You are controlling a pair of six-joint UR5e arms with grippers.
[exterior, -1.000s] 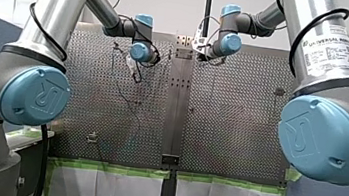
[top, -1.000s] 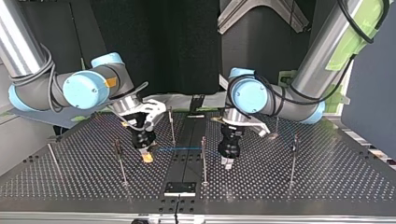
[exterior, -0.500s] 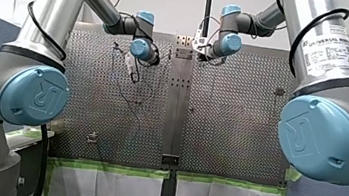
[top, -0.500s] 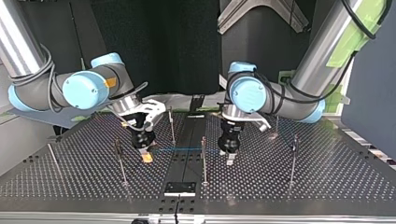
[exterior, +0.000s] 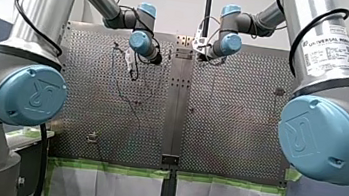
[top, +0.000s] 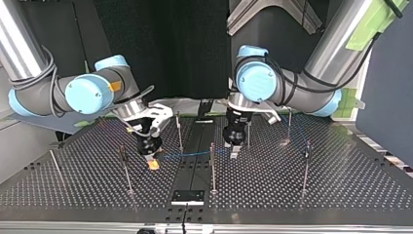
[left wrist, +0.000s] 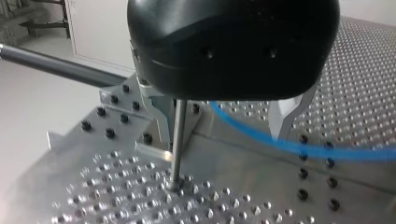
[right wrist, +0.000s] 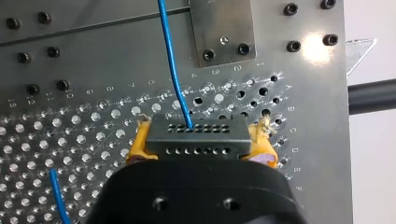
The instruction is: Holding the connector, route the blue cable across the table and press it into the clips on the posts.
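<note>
My right pincer point(right wrist: 201, 144) clenches the connector point(right wrist: 196, 132), long axis crosswise; its blue cable point(right wrist: 173, 70) runs straight ahead over the perforated table point(right wrist: 70, 140). My left pincer point(left wrist: 219, 135) is released.

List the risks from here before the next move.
1. A post stands close beside my left gripper's metal fingers; a sideways move could strike it.
2. The blue cable passes those open fingers, seemingly ungripped, and might slip away.
3. My right gripper holds the connector; pulling could strain the cable there.
</note>
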